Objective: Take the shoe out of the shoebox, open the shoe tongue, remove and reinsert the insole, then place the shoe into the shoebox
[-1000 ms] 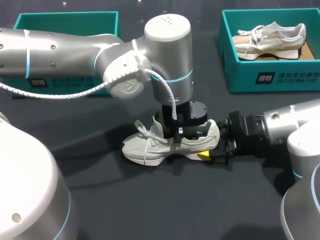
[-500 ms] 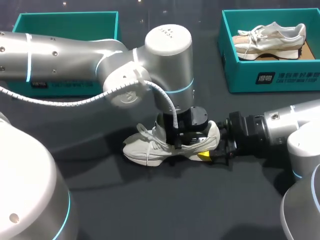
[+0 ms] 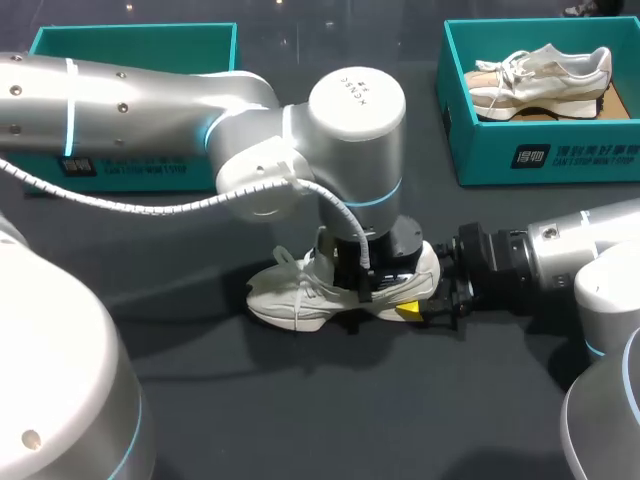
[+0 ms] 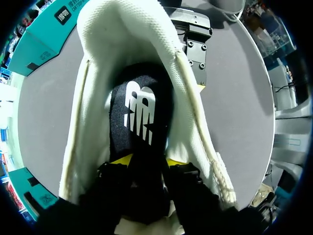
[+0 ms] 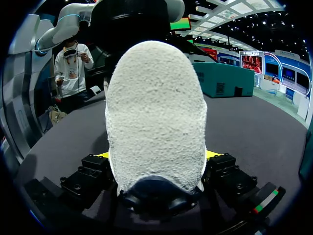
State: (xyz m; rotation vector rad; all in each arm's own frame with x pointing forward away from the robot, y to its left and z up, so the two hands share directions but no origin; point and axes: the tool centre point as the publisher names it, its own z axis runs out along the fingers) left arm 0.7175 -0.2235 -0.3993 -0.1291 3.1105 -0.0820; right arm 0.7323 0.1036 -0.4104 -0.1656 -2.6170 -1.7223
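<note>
A pale grey shoe (image 3: 300, 295) lies on its sole mid-table, toe to the left. My left arm reaches over it, and my left gripper (image 3: 372, 285) is sunk into the shoe's opening. In the left wrist view the shoe's collar (image 4: 98, 98) rings a black insole (image 4: 139, 107) with a white logo. My left gripper (image 4: 149, 161) stands open there, its yellow tips down by the insole. My right gripper (image 3: 428, 288) is shut on the heel from the right. In the right wrist view the heel (image 5: 156, 112) fills the gap in my right gripper (image 5: 156, 156), and both fingertips (image 5: 101, 155) press against it.
A teal shoebox (image 3: 540, 155) at the back right holds a second shoe (image 3: 540, 80). Another teal box (image 3: 130, 40) stands at the back left, partly behind my left arm. The dark tabletop (image 3: 300, 400) runs bare toward the front edge.
My left gripper has stayed in the shoe's opening, and its fingers have parted. The right arm and the shoe have hardly moved.
</note>
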